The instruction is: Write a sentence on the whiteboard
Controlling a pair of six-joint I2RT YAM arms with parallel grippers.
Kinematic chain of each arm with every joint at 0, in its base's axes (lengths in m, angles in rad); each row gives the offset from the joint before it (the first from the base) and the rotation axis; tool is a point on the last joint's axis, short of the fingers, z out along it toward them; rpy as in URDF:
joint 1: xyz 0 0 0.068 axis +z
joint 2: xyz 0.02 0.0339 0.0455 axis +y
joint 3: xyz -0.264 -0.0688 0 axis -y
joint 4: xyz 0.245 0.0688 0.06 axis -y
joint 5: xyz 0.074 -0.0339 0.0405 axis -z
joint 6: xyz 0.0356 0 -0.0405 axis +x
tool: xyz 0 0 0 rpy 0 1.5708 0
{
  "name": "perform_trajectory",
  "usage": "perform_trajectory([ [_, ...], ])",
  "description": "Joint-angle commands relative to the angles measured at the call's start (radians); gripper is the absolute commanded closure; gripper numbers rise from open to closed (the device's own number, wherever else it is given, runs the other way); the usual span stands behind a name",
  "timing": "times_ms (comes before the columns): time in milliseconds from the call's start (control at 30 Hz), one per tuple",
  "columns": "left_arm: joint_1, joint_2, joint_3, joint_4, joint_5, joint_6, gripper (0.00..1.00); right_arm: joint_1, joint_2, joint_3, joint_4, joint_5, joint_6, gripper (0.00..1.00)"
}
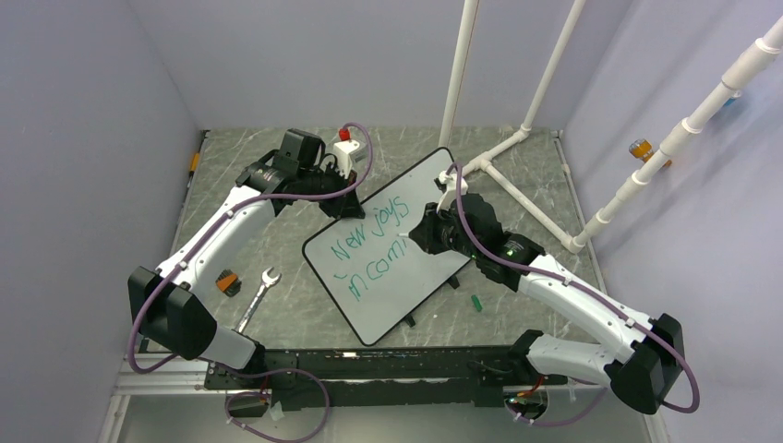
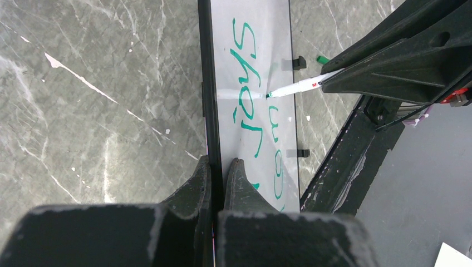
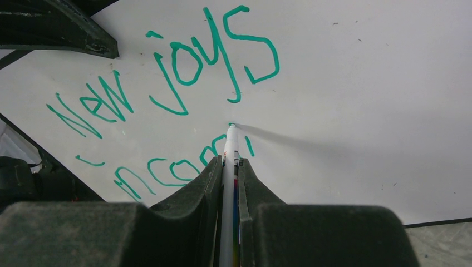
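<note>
The whiteboard [image 1: 397,286] lies tilted on the marble table, and its white face fills the right wrist view [image 3: 356,83]. The sentence [image 1: 369,249] in green reads "New joys" over "in com" and one more stroke; it shows in the right wrist view [image 3: 183,61] and the left wrist view [image 2: 250,78]. My left gripper [image 2: 217,167] is shut on the whiteboard's black rim [image 2: 205,83] at its far edge. My right gripper [image 3: 229,167] is shut on a white marker [image 3: 229,150]. The marker's tip touches the board just above the last stroke; it also shows in the left wrist view [image 2: 295,88].
A silver wrench [image 1: 258,297] and a small orange object [image 1: 226,281] lie left of the board. A green marker cap [image 1: 477,302] lies to its right. A white pipe frame [image 1: 517,138] stands at the back right. A white and red part sits on the left gripper.
</note>
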State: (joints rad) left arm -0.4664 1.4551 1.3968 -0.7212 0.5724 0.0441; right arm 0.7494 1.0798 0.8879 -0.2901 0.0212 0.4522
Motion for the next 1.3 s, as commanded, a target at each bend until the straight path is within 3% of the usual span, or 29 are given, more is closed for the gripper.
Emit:
perform_trajectory([
  [0,-0.024,-0.012,-0.018,0.005,-0.08,0.137,1.0,-0.014,-0.012,-0.01,0.021,0.045,-0.009,1.0],
  [667,-0.024,-0.015,-0.016,0.008,-0.072,0.137,1.0,-0.016,-0.08,0.034,-0.039,0.076,-0.012,1.0],
  [1267,-0.023,-0.017,-0.017,0.009,-0.094,0.136,1.0,-0.024,-0.043,-0.001,-0.01,0.078,-0.006,1.0],
])
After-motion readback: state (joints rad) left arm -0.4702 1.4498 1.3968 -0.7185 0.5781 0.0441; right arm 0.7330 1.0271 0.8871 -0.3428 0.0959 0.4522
